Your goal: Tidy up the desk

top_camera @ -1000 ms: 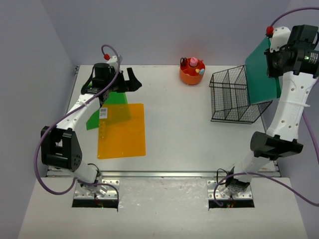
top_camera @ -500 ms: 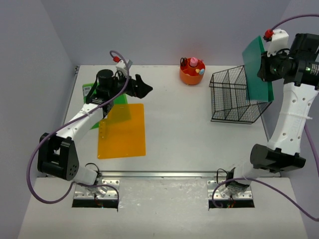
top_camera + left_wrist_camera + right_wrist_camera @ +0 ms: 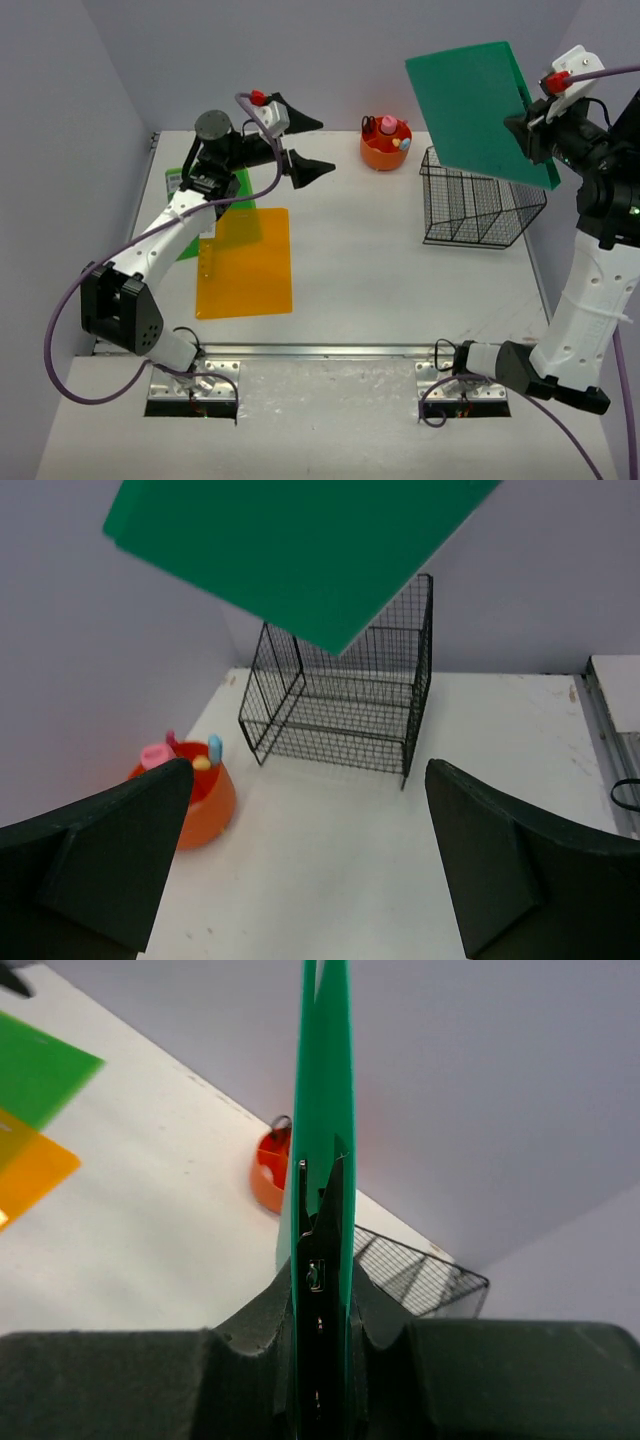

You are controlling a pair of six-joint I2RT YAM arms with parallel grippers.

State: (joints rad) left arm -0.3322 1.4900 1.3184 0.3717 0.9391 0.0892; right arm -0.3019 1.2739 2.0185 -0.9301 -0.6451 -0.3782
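The white desk [image 3: 380, 250] carries an orange translucent sheet [image 3: 245, 262] at the left, lying partly over a green sheet [image 3: 196, 236]. My right gripper [image 3: 527, 125] is shut on a dark green folder [image 3: 478, 108] and holds it high in the air above the black wire basket [image 3: 478, 195]. In the right wrist view the folder [image 3: 322, 1110] shows edge-on, clamped between the fingers. My left gripper [image 3: 305, 145] is open and empty, raised above the desk's back left, pointing toward the basket [image 3: 345, 700].
An orange pot [image 3: 386, 143] with small coloured items stands at the back centre; it also shows in the left wrist view [image 3: 195, 795]. Lavender walls enclose the desk. A metal rail [image 3: 330, 350] runs along the front edge.
My right arm has lifted the green folder up and leftward, swinging it from beside the basket to high above it. My left gripper has risen and turned to the right, away from the sheets.
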